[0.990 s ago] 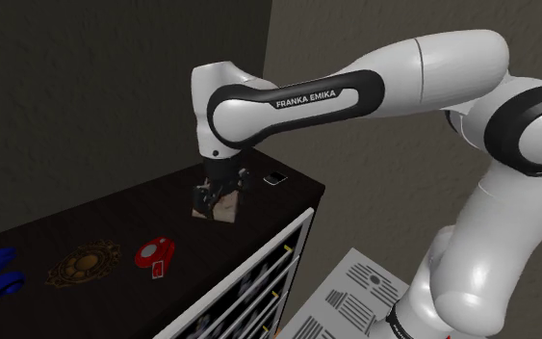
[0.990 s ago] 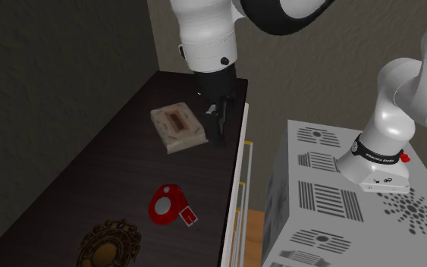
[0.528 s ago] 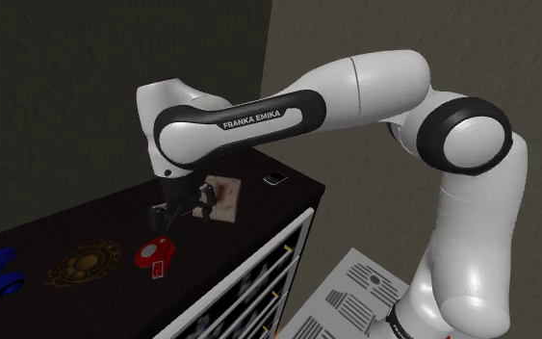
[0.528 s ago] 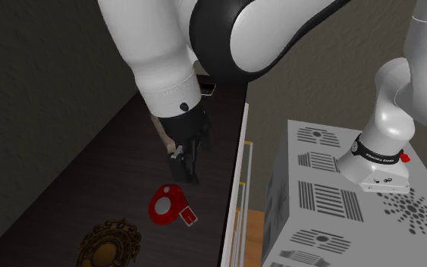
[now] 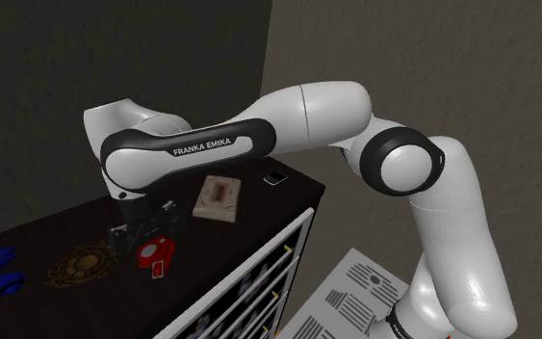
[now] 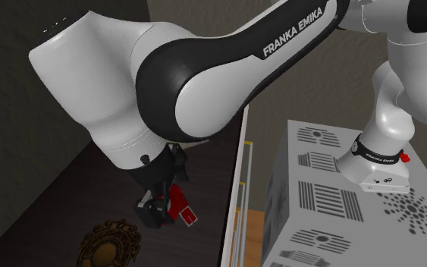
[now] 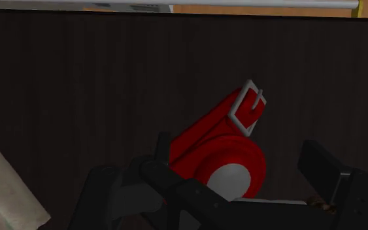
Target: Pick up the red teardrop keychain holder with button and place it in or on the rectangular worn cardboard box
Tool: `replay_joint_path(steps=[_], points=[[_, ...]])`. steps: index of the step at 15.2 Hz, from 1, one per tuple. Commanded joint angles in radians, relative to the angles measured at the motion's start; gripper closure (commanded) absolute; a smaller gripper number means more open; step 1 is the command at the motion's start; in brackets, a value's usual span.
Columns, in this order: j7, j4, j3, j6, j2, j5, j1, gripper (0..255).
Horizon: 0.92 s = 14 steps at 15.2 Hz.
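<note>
Marking: my white arm reads FRANKA EMIKA along its dark forearm band in both exterior views. The black bars printed on the stand spell nothing legible.

My tool stands wide. The red teardrop keychain holder with white button lies on the dark bench between the fingers, close beside one. Contact cannot be confirmed. In the second exterior view my gripper hides part of the holder.

The worn rectangular cardboard box lies farther along the bench, apart.

Pose: forearm reaching towards the shoulder view's left, wrist pointing down.

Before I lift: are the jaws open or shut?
Open: the wrist view shows the jaws apart, flanking the red keychain holder.
</note>
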Motion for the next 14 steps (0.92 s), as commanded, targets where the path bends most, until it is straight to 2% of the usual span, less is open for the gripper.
replay_joint_path(steps=[1,6,13,14], points=[[0.001,-0.013,-0.001,0.021,0.009,-0.003,0.001,0],[0.004,-0.079,-0.002,0.084,0.006,-0.004,-0.004,0],[0.004,-0.079,-0.002,0.084,0.007,-0.004,-0.004,0],[0.004,-0.079,-0.002,0.084,0.007,-0.004,-0.004,255]])
